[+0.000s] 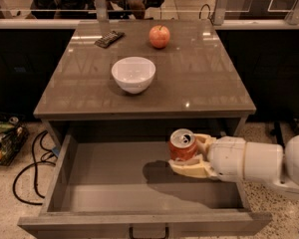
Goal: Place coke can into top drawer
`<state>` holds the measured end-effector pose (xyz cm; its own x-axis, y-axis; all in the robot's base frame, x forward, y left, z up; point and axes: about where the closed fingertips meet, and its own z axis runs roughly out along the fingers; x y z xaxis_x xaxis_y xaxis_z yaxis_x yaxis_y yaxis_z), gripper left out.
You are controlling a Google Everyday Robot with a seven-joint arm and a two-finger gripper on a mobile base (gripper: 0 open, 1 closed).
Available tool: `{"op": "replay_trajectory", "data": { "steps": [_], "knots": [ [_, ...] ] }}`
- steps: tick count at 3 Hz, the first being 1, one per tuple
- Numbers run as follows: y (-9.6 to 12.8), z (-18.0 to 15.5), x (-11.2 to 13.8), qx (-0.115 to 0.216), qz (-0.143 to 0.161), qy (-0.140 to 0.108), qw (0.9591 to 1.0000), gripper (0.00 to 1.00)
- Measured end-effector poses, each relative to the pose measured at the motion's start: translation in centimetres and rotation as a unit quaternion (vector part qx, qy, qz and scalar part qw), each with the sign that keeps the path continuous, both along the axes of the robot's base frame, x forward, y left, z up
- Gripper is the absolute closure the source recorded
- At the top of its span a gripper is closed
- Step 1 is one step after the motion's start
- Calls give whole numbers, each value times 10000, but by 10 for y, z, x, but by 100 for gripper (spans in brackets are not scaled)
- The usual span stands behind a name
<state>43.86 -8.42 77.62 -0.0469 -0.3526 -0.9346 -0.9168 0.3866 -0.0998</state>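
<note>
Showing no legible text, brand, number or sign anywhere. Holding the coke can (182, 146) clamped in the gripper (188, 156), over the right side of the open top drawer (89, 183), and presenting only a plain red side and silver top, with no script readable. Lying far behind the gripper and to its left on the table (204, 83), a dark snack bar, its markings too small to read.
</note>
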Motion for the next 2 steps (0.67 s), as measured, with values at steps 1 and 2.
{"op": "replay_trajectory", "data": {
  "steps": [1, 2],
  "knots": [
    [34, -36, 31, -9, -43, -197, 9998, 100],
    [30, -38, 42, -35, -245, -248, 9994, 100]
  ]
}}
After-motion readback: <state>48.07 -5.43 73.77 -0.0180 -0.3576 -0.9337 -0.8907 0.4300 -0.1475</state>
